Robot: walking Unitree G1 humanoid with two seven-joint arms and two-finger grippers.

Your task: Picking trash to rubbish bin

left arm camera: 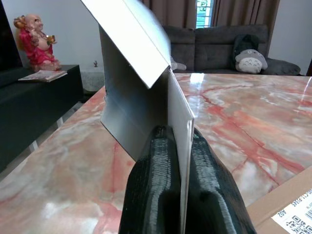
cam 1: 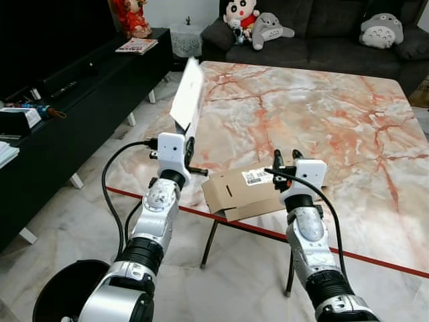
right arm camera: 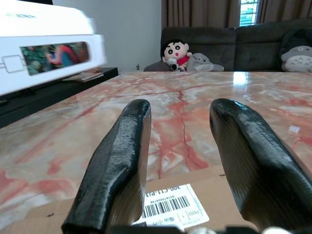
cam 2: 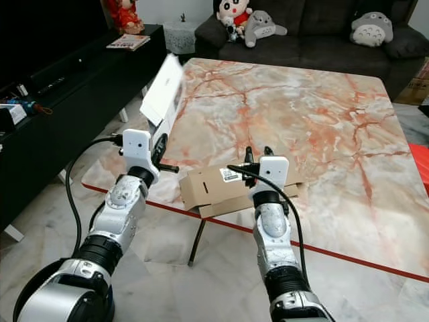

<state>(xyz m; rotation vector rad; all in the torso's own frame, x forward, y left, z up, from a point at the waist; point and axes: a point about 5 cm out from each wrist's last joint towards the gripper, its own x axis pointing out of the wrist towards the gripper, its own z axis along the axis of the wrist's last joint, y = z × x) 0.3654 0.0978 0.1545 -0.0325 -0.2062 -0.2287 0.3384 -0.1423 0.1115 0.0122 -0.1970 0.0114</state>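
My left gripper (cam 1: 190, 149) is shut on the near edge of a white flat box (cam 1: 187, 95), held about level, pointing forward above the table's left front corner. In the left wrist view the box's (left arm camera: 141, 78) thin wall runs down between the two black fingers (left arm camera: 153, 195). My right gripper (cam 1: 285, 159) stands open just over a brown cardboard box (cam 1: 238, 190) that lies flat at the table's front edge. The right wrist view shows the barcode label (right arm camera: 168, 208) on the cardboard between the spread fingers (right arm camera: 122, 161). A black round bin (cam 1: 67, 288) sits on the floor at the lower left.
The marble table (cam 1: 322, 114) stretches ahead, edged with a red line. A black TV cabinet (cam 1: 74, 100) runs along the left. A dark sofa (cam 1: 315, 33) with plush toys stands behind the table. White marble floor lies between the cabinet and the table.
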